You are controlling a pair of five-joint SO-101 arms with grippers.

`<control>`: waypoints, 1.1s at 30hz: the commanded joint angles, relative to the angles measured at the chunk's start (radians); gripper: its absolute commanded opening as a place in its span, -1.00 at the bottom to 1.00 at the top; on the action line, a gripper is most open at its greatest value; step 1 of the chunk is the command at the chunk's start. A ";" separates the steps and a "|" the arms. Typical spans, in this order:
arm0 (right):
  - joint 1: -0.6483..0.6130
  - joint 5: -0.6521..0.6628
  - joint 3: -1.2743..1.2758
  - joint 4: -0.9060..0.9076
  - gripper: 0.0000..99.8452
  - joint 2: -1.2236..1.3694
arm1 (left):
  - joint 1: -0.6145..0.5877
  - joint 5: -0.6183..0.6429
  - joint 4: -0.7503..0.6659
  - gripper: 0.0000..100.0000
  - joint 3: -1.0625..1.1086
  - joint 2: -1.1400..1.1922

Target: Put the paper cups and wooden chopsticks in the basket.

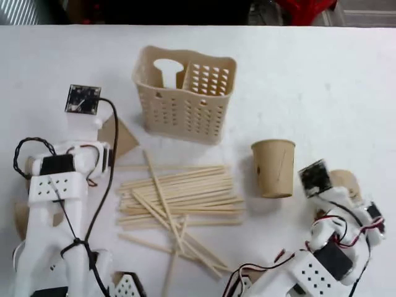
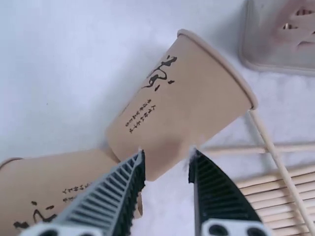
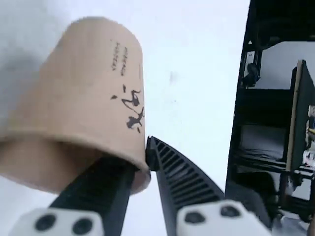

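Note:
A beige slotted basket (image 1: 185, 117) stands at the back middle, with wooden chopsticks (image 1: 179, 198) piled in front of it. In the left wrist view my left gripper (image 2: 165, 157) is open, its fingertips just over the narrow end of a paper cup (image 2: 182, 98) lying on its side. A second cup (image 2: 49, 187) lies touching that one. My right gripper (image 3: 142, 147) is shut on the rim of another paper cup (image 3: 78, 103), one finger inside and one outside. A further cup (image 1: 273, 167) sits just right of the chopsticks.
The left arm's white body (image 1: 59, 185) covers the table's left side, with a cup (image 1: 21, 216) partly under it. The right arm (image 1: 328, 247) fills the front right corner. Bare white table lies right of the basket. Dark shelving (image 3: 275, 123) stands beyond the table edge.

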 commanded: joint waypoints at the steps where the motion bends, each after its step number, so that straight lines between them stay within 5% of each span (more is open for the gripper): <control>1: -0.070 -0.241 -0.255 0.183 -0.97 -0.002 | 0.008 0.091 -0.021 -0.68 -0.005 -0.031; 10: -0.526 -0.818 -0.830 0.440 -0.97 0.099 | 0.007 0.180 -0.025 -0.68 -0.005 -0.031; 20: -1.030 -1.135 -1.393 0.437 -0.97 0.788 | 0.007 0.183 -0.025 -0.68 -0.003 -0.031; 27: -1.112 -1.235 -1.768 0.433 -0.97 1.156 | 0.008 0.183 -0.081 -0.68 0.038 -0.035; 33: -1.081 -1.238 -1.824 0.410 -0.97 1.356 | 0.008 0.183 -0.245 -0.68 0.120 -0.039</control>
